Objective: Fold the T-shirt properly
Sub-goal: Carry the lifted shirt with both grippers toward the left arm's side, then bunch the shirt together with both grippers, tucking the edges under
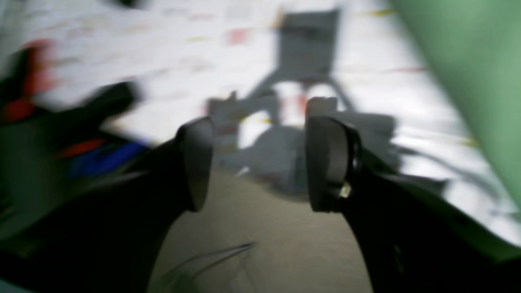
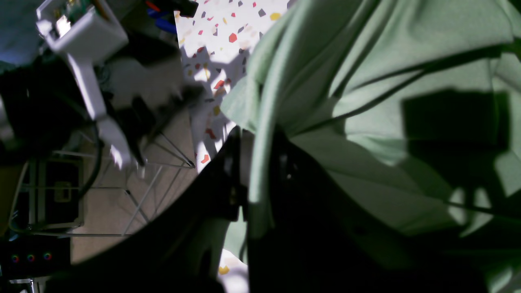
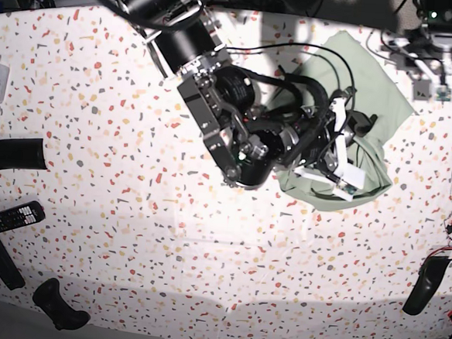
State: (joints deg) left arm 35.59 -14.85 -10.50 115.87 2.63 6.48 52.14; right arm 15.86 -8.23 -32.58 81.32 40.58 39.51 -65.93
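On terrazzo table, far right: T-shirt bunched, no finished fold visible; right gripper clamped on T-shirt edge, lifted; left gripper apart, empty; folding mostly left.

Base view looks straight down on the T-shirt; both wrist views sit close, sharing its green cloth.

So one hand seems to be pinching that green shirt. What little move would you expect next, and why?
Probably the right hand, shut on a bunched fold of the T-shirt, should draw the cloth out flat across the speckled table. The shirt lies crumpled, not spread, and the left hand stands open and empty, off the cloth, so it cannot help yet.
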